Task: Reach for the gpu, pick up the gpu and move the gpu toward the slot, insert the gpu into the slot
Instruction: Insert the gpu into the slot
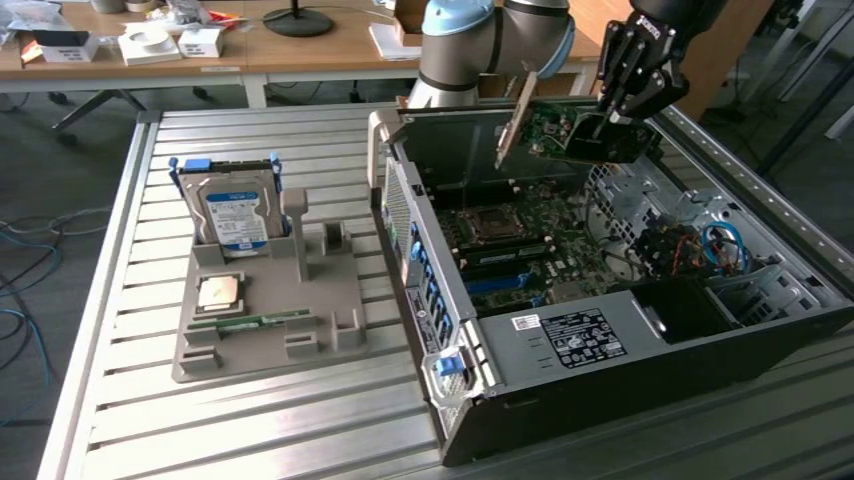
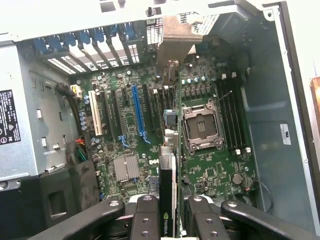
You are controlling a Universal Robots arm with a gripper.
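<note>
My gripper [image 1: 607,125] is shut on the gpu [image 1: 550,128], a dark circuit card with a pale metal end bracket [image 1: 514,118]. It holds the card upright in the air above the open computer case, well clear of the green motherboard [image 1: 534,240]. In the wrist view the gpu [image 2: 167,195] shows edge-on between my black fingers [image 2: 145,220], its bracket [image 2: 174,45] pointing at the case's rear wall. Long black connector strips, the slot [image 2: 151,107] among them, lie on the board beside a blue strip [image 2: 137,112], below the card's lower edge.
The case [image 1: 441,300] lies open on the slatted metal table, with a power supply [image 1: 574,340] at its near end and a square CPU socket [image 2: 202,125] on the board. A grey fixture [image 1: 267,300] at the exterior view's left holds a hard drive [image 1: 238,215], a CPU chip [image 1: 220,292] and a memory stick [image 1: 254,322].
</note>
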